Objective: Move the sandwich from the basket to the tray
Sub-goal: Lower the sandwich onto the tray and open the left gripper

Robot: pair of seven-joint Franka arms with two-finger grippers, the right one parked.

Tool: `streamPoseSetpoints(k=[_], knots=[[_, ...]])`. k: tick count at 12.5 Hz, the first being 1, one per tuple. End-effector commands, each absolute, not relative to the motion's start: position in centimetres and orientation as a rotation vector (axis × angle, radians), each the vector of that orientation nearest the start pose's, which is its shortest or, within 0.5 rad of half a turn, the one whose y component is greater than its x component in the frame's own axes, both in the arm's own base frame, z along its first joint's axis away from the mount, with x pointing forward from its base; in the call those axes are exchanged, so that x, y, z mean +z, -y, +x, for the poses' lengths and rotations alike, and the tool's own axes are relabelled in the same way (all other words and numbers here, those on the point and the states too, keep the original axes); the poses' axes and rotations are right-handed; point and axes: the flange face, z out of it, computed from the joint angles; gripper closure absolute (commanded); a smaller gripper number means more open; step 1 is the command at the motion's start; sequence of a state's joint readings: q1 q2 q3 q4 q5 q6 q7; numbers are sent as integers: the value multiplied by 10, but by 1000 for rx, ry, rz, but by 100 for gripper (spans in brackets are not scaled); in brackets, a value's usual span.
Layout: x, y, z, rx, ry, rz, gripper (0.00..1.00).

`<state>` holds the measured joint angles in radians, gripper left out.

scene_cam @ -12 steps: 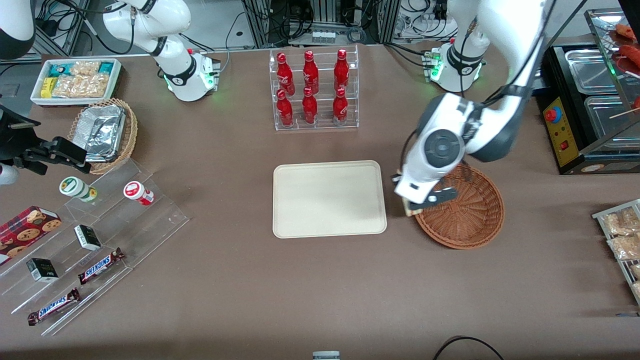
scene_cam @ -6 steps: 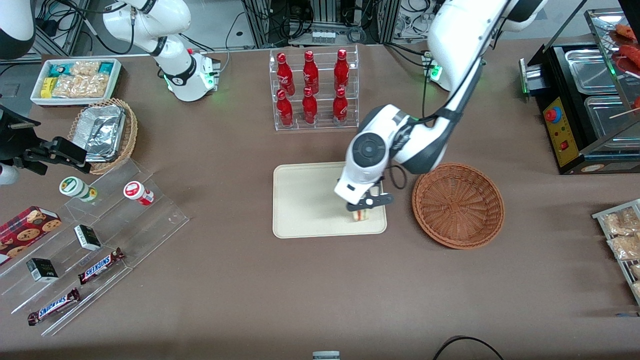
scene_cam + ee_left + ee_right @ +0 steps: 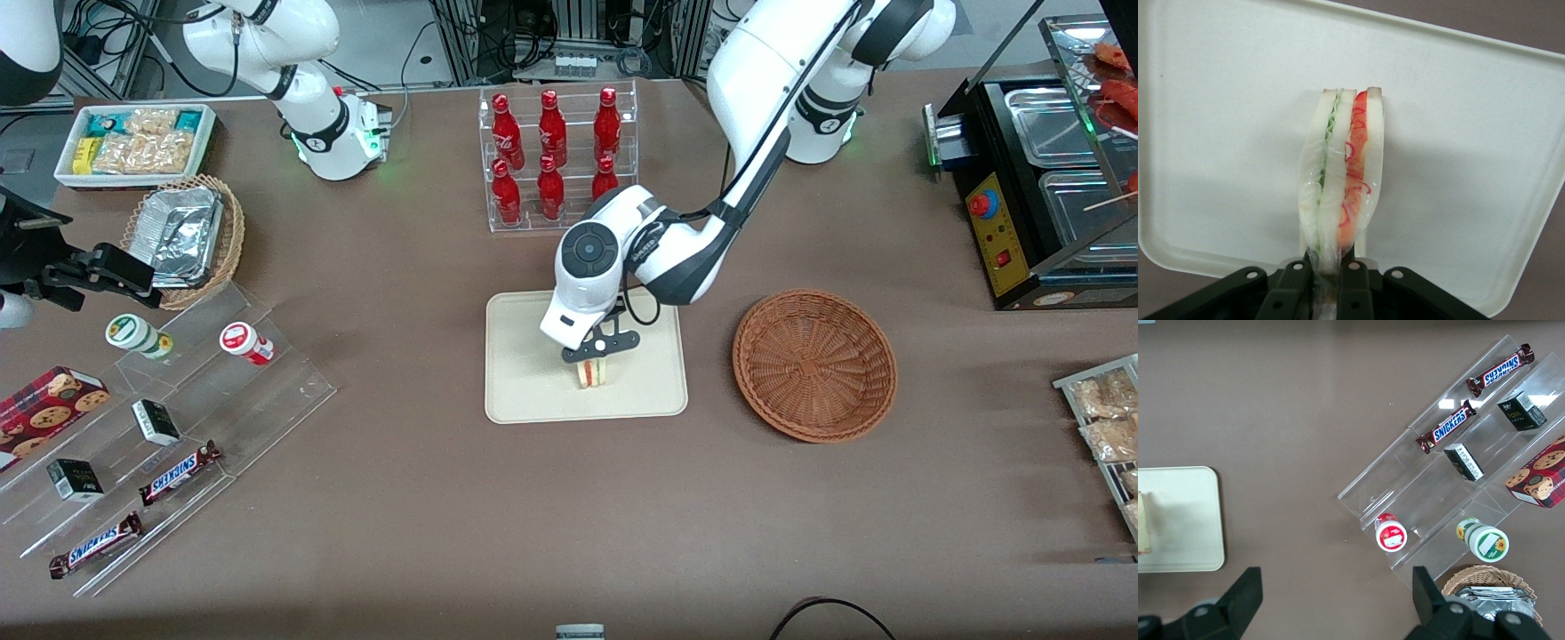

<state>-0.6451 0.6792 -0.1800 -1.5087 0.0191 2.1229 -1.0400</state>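
Clutter sits around the tray (image 3: 524, 391): a clear rack with six red bottles (image 3: 556, 160) farther from the front camera, the round brown basket (image 3: 815, 364) beside the tray toward the working arm's end, and a stepped acrylic shelf (image 3: 178, 427) with two Snickers bars (image 3: 178, 471) and two small jars (image 3: 138, 336) toward the parked arm's end; none of it lies between gripper and tray. One sandwich (image 3: 1341, 193) and one tray show. The gripper (image 3: 1328, 283) hangs over the tray's middle, jaws clamped on one end of the sandwich, which stands on edge between them with its cut side showing green and red layers.
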Motion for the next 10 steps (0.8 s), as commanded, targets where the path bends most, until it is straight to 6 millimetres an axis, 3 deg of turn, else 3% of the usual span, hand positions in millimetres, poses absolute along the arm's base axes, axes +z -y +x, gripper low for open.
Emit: streamPoseSetpoints(k=[1,3,4,5,7,9,10], knots=[[259,516,496,81,425,-3101,92],[248,515,496,60,423,-3093,87],[248,516,495,64,424,-3095,60],[251,517,496,65,431,-3100,1],[270,516,499,57,454,-3115,0],[311,514,494,23,425,-3114,0],[326,504,497,47,425,-3080,0]])
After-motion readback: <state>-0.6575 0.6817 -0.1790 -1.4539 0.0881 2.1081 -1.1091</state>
